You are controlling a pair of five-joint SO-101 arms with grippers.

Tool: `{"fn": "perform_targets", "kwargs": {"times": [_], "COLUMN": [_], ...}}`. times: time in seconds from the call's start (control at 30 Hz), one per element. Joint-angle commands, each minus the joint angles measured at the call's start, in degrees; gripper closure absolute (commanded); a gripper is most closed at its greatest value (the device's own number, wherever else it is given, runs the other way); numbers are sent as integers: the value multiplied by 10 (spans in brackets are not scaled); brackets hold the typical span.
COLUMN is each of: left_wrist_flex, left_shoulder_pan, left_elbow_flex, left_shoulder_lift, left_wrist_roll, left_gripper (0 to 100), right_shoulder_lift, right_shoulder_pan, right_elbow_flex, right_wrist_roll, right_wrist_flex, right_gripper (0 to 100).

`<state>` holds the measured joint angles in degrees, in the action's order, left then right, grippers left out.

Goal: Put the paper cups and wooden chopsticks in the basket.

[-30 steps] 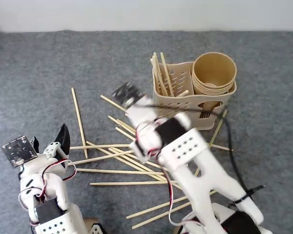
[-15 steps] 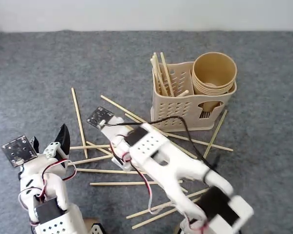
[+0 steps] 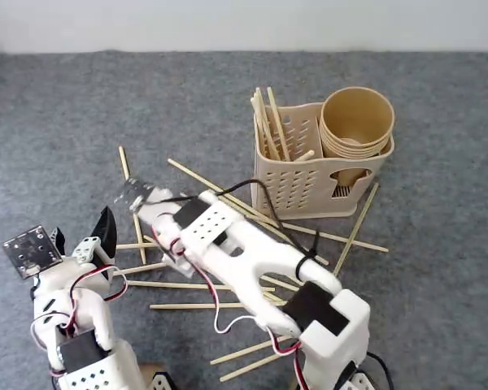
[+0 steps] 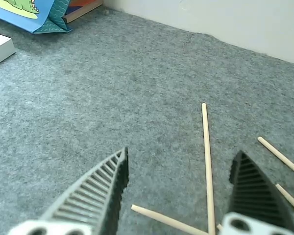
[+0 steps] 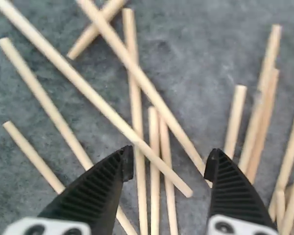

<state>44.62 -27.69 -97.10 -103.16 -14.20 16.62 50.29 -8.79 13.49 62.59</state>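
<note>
The right gripper [image 5: 169, 161], jaws spread, hangs over crossed chopsticks [image 5: 88, 93] mid-table; closing here might snag several and flick others away. The left gripper [image 4: 179, 169] sits by the left edge, jaws spread too.

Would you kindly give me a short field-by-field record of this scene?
basket: upright on grey felt
paper cups: stacked in one basket compartment
chopsticks in basket: several, standing in the other compartment
loose chopsticks: scattered on the felt
right gripper: jaws open above loose chopsticks
left gripper: jaws open over the felt
</note>
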Motion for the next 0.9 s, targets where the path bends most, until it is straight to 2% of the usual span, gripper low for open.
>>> {"fn": "perform_targets", "kwargs": {"times": [0.0, 0.5, 0.77, 0.87], "left_wrist_flex": [2, 2, 2, 2], "left_shoulder_pan": [-3, -3, -3, -3], "left_elbow_flex": [7, 7, 7, 7], "left_shoulder_lift": [-10, -10, -10, -10], "left_wrist_roll": [6, 6, 6, 6], "left_gripper": [684, 684, 684, 684], "right_shoulder_lift": [4, 119, 106, 106], "right_shoulder_pan": [17, 4, -21, -35], "right_elbow_flex": [30, 113, 113, 110], "right_wrist_roll": [11, 11, 11, 11], "right_wrist_flex": [1, 7, 7, 8], "right_gripper": [750, 762, 981, 988]}}
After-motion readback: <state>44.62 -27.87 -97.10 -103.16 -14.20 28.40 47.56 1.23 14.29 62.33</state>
